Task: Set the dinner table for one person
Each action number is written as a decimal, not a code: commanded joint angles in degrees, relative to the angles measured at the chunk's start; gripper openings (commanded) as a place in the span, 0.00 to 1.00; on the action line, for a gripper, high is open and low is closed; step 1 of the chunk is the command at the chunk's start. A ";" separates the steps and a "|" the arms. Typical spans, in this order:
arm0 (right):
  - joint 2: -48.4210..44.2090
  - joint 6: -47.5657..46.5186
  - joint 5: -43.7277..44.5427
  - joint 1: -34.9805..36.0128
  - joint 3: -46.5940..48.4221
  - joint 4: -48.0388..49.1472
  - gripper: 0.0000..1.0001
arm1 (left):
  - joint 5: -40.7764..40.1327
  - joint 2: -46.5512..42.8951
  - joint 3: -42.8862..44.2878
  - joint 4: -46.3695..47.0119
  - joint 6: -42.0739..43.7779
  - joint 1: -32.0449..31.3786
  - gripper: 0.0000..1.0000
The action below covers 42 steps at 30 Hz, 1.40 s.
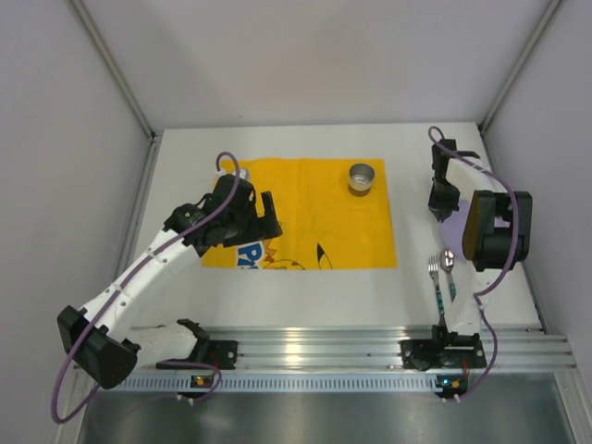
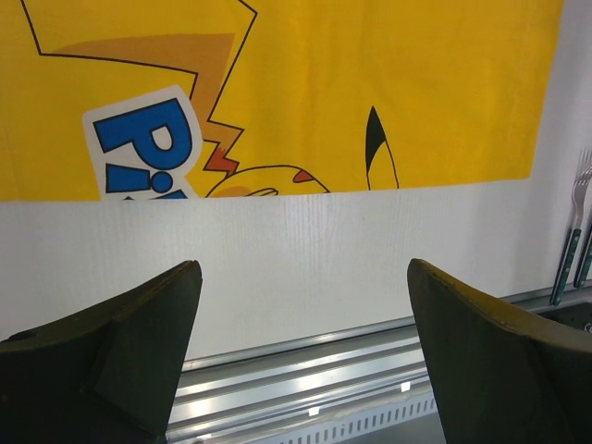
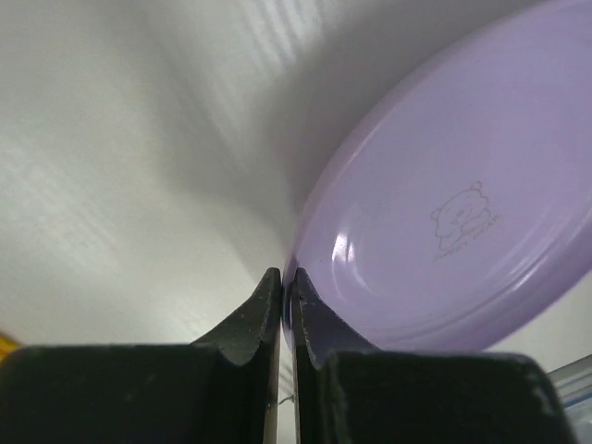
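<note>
While the right tool (image 3: 287, 289) pinches the purple plate (image 3: 444, 231) by its rim, the left tool (image 2: 303, 277) hangs, fingers apart, over the table (image 2: 92, 240) near the yellow mat (image 2: 416, 83).

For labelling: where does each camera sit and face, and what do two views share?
Top external: above, behind the robot, looking down on dinner table; both arms.
Left wrist: left arm, facing down at the yellow mat; open left gripper.
Right wrist: right arm, facing the purple plate; right gripper shut on its rim.
Shared: top and left wrist see the mat.
</note>
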 commanded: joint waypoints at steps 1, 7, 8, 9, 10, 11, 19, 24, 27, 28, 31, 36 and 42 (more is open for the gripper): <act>-8.17 0.54 3.08 6.00 4.30 -0.56 0.00 | 0.58 0.80 3.68 2.40 1.29 -0.06 0.98; -14.24 0.28 12.41 17.69 16.59 -7.32 0.00 | 0.93 -0.68 2.10 3.11 1.20 -0.06 0.98; -14.25 0.45 13.73 21.27 18.54 -10.03 0.00 | 0.84 -1.21 1.75 3.11 1.03 -0.06 0.98; -13.99 1.06 14.96 23.13 20.21 -11.27 0.00 | 0.41 -1.83 0.96 3.11 0.85 -0.06 0.98; -13.90 1.24 15.93 24.89 23.01 -12.16 0.00 | 0.23 -2.36 0.69 2.93 0.68 -0.06 0.98; -13.46 2.03 16.38 28.91 24.34 -13.90 0.00 | -0.12 -3.67 0.26 2.76 0.59 -0.06 0.98; -5.20 1.16 2.80 54.85 40.42 -8.76 0.00 | -26.62 -17.28 2.18 -10.50 -8.54 -0.06 0.98; 5.69 0.98 -4.69 57.52 52.47 -5.75 0.00 | -29.57 -25.38 2.54 -15.68 -10.48 -0.06 0.98; 10.35 1.15 -6.99 57.34 51.69 -1.89 0.00 | -29.13 -25.91 2.01 -20.25 -11.80 -0.06 0.98; 11.76 1.15 -6.82 57.17 51.95 -1.27 0.00 | -28.95 -26.79 1.92 -21.23 -12.59 0.03 0.98; 17.38 1.50 -5.16 56.38 55.03 -1.88 0.00 | -28.69 -29.68 2.36 -23.43 -13.56 -0.06 0.98; 21.96 1.24 -8.21 55.15 54.07 -1.27 0.00 | -30.00 -31.72 1.93 -25.10 -13.56 0.03 0.98; 24.60 2.91 -13.14 54.70 53.28 0.75 0.00 | -29.66 -28.38 3.94 -22.82 -10.84 -0.06 0.98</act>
